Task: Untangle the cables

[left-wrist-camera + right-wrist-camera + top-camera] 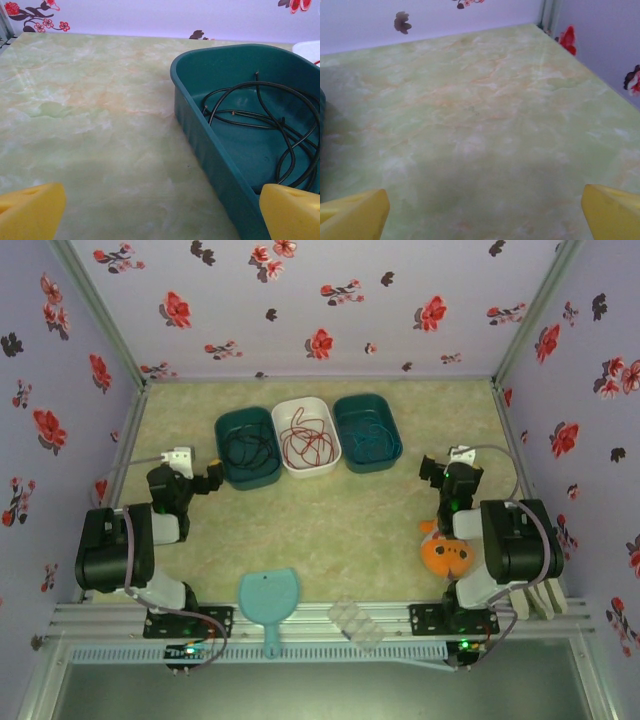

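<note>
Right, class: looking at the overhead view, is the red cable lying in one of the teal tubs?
No, the red cable lies coiled in the white tub in the middle of the row.

Left end effector (208, 478) sits mid-left in the overhead view, right end effector (432, 470) mid-right — both with jaws spread wide, empty. Left arm (115, 550) and right arm (515, 540) folded — elbows toward the lower corners.

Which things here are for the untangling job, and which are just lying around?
For the job:
black cable in the left teal bin
red cable in the white bin
blue-teal cable in the right teal bin

Just lying about:
orange plush toy
light blue scoop
clear plastic tray
</note>
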